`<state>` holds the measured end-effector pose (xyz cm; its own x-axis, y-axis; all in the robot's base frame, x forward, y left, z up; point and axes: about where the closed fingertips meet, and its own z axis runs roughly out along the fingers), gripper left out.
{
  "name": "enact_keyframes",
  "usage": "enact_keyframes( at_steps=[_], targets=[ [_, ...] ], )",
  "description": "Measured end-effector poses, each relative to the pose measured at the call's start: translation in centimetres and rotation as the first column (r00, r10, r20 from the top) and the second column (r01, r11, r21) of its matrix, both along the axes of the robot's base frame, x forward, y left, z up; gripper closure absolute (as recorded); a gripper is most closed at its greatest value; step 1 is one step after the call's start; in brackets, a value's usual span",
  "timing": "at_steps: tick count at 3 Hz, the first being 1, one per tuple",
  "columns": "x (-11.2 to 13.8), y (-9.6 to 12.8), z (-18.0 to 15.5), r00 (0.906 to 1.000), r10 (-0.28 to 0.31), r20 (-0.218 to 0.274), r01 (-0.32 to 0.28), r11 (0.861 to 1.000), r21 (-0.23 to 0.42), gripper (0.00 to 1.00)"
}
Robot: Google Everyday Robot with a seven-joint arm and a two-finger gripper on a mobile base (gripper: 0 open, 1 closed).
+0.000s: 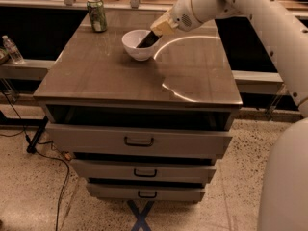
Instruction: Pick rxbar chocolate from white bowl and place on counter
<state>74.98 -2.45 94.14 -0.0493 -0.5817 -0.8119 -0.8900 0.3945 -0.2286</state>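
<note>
The white bowl (pixel 132 47) stands on the counter (pixel 115 78) at the back, near the middle. The rxbar chocolate (pixel 146 40), a dark flat bar, is tilted up over the bowl's right rim with its lower end still inside. My gripper (pixel 157 32) reaches down from the upper right and is shut on the bar's upper end. My white arm runs off to the right.
A green drink can (pixel 96 14) stands at the counter's back left corner. A water bottle (pixel 12 50) stands on a low shelf to the left. The top drawer (pixel 139 139) is slightly open. Cables lie on the floor at left.
</note>
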Motion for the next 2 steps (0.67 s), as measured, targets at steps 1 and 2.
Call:
enact_keyframes(
  at_steps=[1, 2],
  targets=[
    [-0.2, -1.5, 3.1, 0.9979, -0.029, 0.058, 0.030, 0.999, -0.015, 1.00],
    [-0.3, -3.2, 5.6, 0.9916, -0.071, 0.108, 0.075, 0.997, -0.035, 1.00]
  ],
)
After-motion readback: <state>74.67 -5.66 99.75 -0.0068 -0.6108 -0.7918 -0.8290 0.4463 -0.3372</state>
